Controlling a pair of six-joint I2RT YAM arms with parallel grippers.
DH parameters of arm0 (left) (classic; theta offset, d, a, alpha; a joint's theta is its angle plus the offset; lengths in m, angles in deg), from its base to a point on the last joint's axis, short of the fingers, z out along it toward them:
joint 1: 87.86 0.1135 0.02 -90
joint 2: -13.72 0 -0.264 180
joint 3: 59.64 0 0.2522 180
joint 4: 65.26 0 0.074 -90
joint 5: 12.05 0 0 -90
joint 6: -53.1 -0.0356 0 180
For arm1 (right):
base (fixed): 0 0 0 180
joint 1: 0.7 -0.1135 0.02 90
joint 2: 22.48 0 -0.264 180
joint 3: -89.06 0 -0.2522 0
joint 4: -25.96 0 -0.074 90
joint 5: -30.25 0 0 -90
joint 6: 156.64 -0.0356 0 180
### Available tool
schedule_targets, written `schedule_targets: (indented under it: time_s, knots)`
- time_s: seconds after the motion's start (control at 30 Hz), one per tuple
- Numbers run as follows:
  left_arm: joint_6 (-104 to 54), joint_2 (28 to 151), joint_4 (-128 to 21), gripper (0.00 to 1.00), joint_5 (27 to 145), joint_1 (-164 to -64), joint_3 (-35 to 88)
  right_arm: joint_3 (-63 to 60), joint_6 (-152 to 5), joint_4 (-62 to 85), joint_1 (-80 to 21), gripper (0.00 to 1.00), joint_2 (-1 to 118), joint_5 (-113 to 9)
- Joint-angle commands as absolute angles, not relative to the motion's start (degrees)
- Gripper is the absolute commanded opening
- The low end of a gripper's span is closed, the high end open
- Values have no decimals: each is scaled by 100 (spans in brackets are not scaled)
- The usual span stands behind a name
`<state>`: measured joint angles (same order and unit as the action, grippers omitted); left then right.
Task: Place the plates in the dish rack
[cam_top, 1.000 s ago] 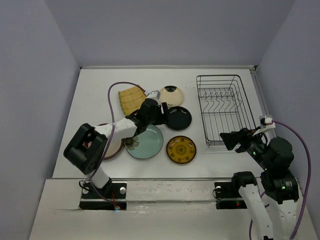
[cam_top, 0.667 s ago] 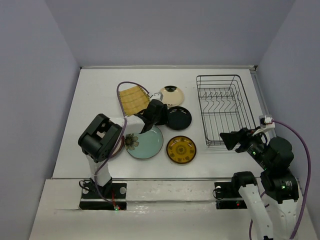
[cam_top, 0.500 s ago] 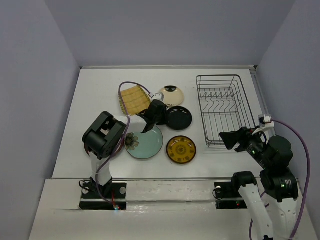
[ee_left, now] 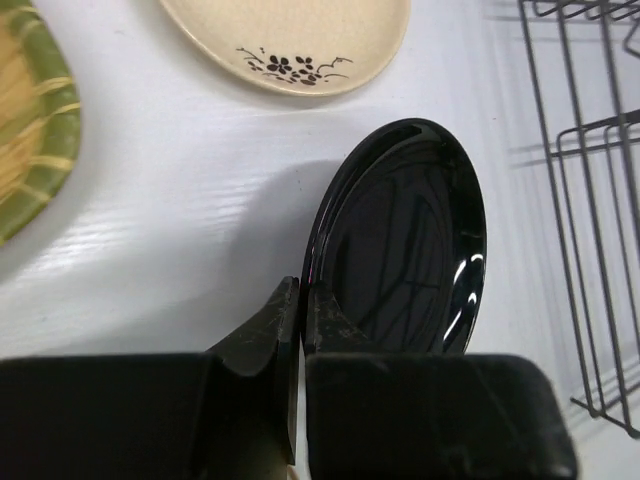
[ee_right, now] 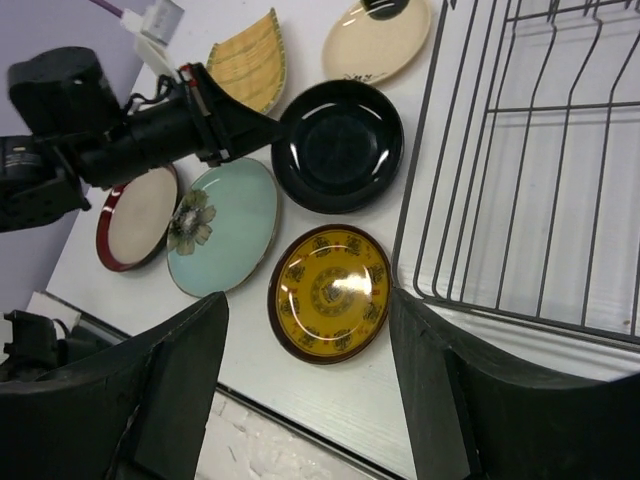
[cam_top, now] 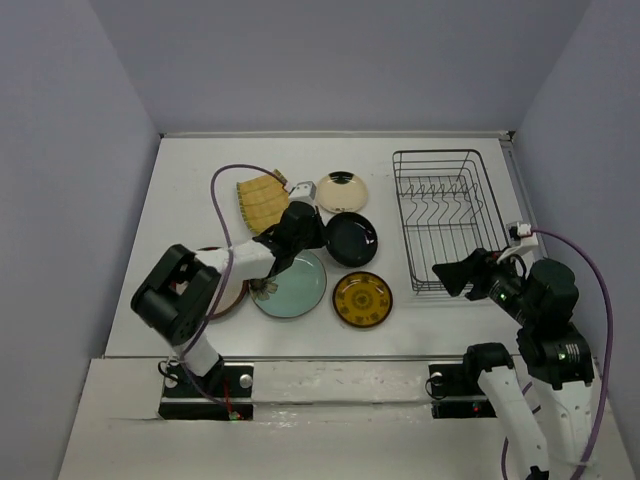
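Observation:
My left gripper (ee_left: 303, 290) (cam_top: 317, 231) is shut on the near-left rim of the glossy black plate (ee_left: 410, 240) (cam_top: 352, 238) (ee_right: 340, 145), which tilts up off the table. Around it lie the cream plate (cam_top: 342, 188) (ee_left: 300, 40), the yellow ribbed plate (cam_top: 260, 198) (ee_left: 25, 150), the pale teal flower plate (cam_top: 297, 285) (ee_right: 225, 225), the ochre patterned plate (cam_top: 362, 298) (ee_right: 330, 293) and the red-brown-rimmed plate (ee_right: 135, 215), which my left arm partly covers in the top view. The black wire dish rack (cam_top: 437, 153) (ee_right: 418, 150) stands at the right with no plates in it. My right gripper (cam_top: 452, 275) (ee_right: 308, 300) hangs open to the right of the ochre plate, by the rack's near-left corner.
A purple cable (cam_top: 225, 185) loops over the table left of the yellow plate. The table's near edge (cam_top: 330, 357) runs just below the teal and ochre plates. Grey walls close in the left and right sides.
My left gripper has shut on the black plate's rim, and the plate has shifted slightly left and tipped up. The left arm's elbow swung back to the left. The right arm barely moved.

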<state>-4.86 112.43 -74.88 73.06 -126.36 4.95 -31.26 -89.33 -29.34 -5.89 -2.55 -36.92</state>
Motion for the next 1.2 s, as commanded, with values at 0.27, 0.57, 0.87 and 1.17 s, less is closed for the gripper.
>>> schedule_targets:
  time_s: [0.27,0.57,0.87,1.17]
  knots:
    - [-780,7624,-7032,6,7573,-12705,-553,-3630,-9555,-935,-554,87,827,-1942]
    - [-701,6829,-6829,6,8769,-12714,-615,-3736,-9643,-82,-606,92,1575,-1397]
    - [-763,7137,-7004,6,9482,-12872,-387,-3718,-9845,665,-1177,85,2295,-1623]
    - [-1026,7287,-6891,15,9816,-13031,-10,-3542,-9783,1008,-2145,10,3061,-2590]
